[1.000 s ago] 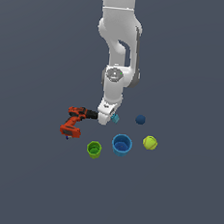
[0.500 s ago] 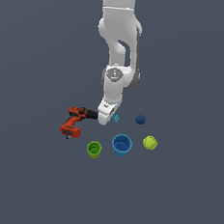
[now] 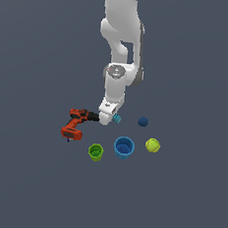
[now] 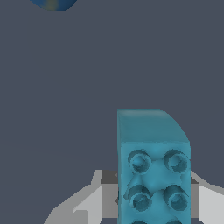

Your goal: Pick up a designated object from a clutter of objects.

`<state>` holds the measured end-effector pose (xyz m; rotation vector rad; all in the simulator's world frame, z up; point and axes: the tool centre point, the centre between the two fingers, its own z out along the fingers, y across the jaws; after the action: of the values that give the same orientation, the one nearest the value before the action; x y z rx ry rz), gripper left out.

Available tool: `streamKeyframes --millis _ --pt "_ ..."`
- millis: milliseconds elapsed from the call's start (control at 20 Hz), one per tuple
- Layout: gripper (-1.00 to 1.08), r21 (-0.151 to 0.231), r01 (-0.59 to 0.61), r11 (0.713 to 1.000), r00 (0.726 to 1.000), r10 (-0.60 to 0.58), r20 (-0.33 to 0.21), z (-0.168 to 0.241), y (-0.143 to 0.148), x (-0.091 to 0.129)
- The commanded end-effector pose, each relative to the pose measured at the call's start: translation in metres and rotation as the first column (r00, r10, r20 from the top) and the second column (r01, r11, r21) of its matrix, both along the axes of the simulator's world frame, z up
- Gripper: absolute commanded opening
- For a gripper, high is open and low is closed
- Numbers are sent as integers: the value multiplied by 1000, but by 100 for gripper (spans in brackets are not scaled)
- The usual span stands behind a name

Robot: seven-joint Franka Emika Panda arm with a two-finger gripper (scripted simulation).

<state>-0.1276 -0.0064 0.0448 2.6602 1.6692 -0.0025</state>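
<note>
The arm has shifted slightly since the earlier frames; the cups, drill and balls sit where they were. Taking the blue cup [image 3: 124,148] as the landmark, it stands open-mouthed with nothing visible inside, and the green cup [image 3: 96,152] just beside it on the exterior view's left looks the same. Above the blue cup lies the teal ribbed piece [image 3: 117,118] [image 4: 153,168], right at the gripper [image 3: 107,117]; in the wrist view it sits between the grey fingers [image 4: 81,203], though whether they clamp it I cannot tell. The drill [image 3: 76,123] lies to the gripper's left, the dark blue ball [image 3: 143,121] and yellow-green ball [image 3: 152,145] toward the exterior view's right.
</note>
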Motion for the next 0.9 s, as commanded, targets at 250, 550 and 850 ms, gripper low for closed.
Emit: streamKeyframes --millis 250,550,850 --pt "-100 1 -1 1000 1000 1 0 40 -3 7" --pt "-100 4 -2 1000 1000 2 0 83 -5 14" --pt "-100 7 -3 1000 1000 3 1 132 -7 21"
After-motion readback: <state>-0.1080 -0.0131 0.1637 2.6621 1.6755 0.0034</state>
